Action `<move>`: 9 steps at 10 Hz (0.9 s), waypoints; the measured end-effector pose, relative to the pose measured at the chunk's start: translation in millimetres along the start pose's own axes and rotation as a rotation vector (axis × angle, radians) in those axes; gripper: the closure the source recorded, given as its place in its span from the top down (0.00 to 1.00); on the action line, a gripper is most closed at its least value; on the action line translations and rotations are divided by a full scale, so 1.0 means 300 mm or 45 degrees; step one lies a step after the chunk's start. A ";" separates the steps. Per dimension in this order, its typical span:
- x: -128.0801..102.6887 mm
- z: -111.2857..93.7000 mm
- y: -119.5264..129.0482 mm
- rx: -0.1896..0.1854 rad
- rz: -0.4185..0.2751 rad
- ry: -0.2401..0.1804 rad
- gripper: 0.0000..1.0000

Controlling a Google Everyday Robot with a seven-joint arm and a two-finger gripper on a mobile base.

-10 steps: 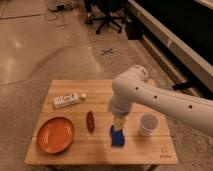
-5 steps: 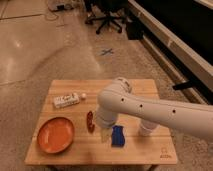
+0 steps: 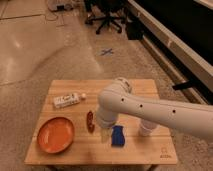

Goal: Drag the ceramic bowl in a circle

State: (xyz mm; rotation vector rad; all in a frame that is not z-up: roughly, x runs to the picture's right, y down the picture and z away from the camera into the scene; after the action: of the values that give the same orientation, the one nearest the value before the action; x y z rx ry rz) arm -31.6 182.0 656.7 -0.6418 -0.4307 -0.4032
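Now, in the camera view, the ceramic bowl [image 3: 56, 135] lies flat on the front left part of the table [image 3: 150, 152], apart from the other things, so it seems to have room for a circle. The hand [image 3: 104, 134] hangs low between a small red thing [image 3: 90, 121] and a blue thing [image 3: 118, 136], near the bowl but not touching it. Whether the hand is wide or narrow, one cannot tell. It probably must first reach the bowl's rim.

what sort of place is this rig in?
Probably an office or lab space, not a home: polished hard floor with a blue tape cross, an office chair behind. The gripper hangs over the wooden table, apart from the ceramic bowl.
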 end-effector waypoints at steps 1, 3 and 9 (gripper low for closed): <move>-0.018 0.023 -0.020 0.010 -0.031 -0.014 0.65; -0.114 0.105 -0.084 0.040 -0.147 -0.073 0.65; -0.332 0.362 -0.183 0.002 -0.421 -0.170 0.65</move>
State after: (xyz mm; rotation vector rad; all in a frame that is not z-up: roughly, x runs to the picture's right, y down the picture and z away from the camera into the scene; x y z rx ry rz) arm -169.4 234.4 711.6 -0.5991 -0.6683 -0.6759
